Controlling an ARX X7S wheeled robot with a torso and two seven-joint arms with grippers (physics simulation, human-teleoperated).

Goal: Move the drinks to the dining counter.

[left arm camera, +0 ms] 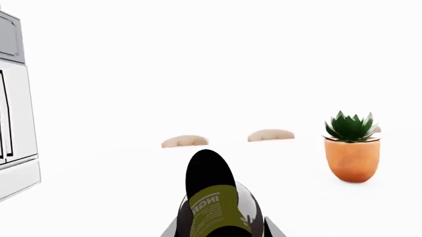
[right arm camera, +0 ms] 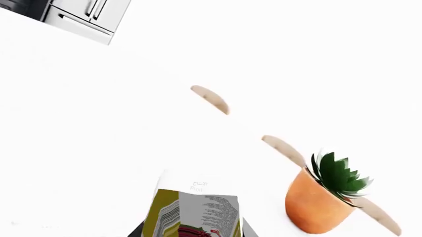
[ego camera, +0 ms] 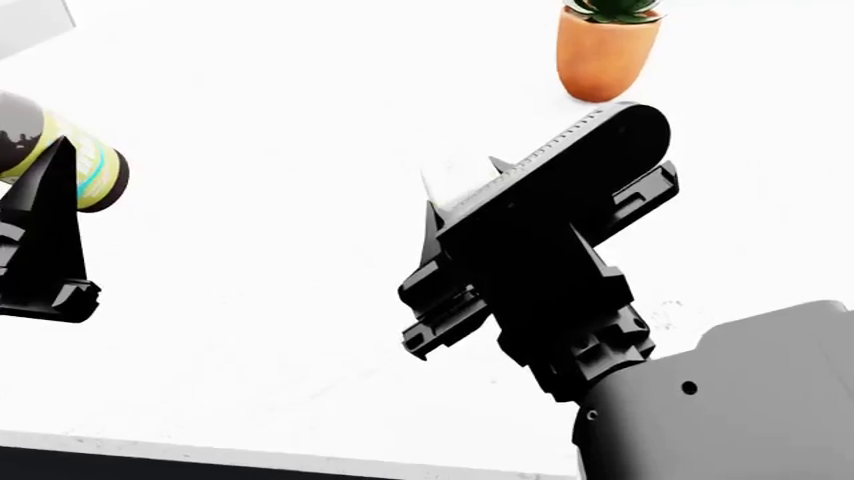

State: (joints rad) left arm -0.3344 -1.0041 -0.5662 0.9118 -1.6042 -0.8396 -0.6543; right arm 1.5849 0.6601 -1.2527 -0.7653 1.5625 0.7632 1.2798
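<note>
My left gripper point(left arm camera: 218, 231) is shut on the small dark bottle point(left arm camera: 212, 197) with the yellow-green label. In the head view this gripper point(ego camera: 54, 185) holds the bottle point(ego camera: 83, 160) tilted at the far left, over the white dining counter top point(ego camera: 267, 330). My right gripper point(right arm camera: 194, 232) is shut on the small white grape-picture carton point(right arm camera: 196, 205). In the head view the right gripper point(ego camera: 467, 190) is at the middle, and only a white corner of the carton point(ego camera: 451, 178) shows past it. The tall wine bottle is out of view.
An orange pot with a green succulent point(ego camera: 607, 50) stands on the counter beyond the right gripper; it also shows in both wrist views point(left arm camera: 351, 153) point(right arm camera: 319, 207). Tan rounded shapes point(left arm camera: 185, 141) lie past the far edge. The counter's dark front edge point(ego camera: 200, 465) is nearest me. White cabinets point(left arm camera: 13, 123) stand far left.
</note>
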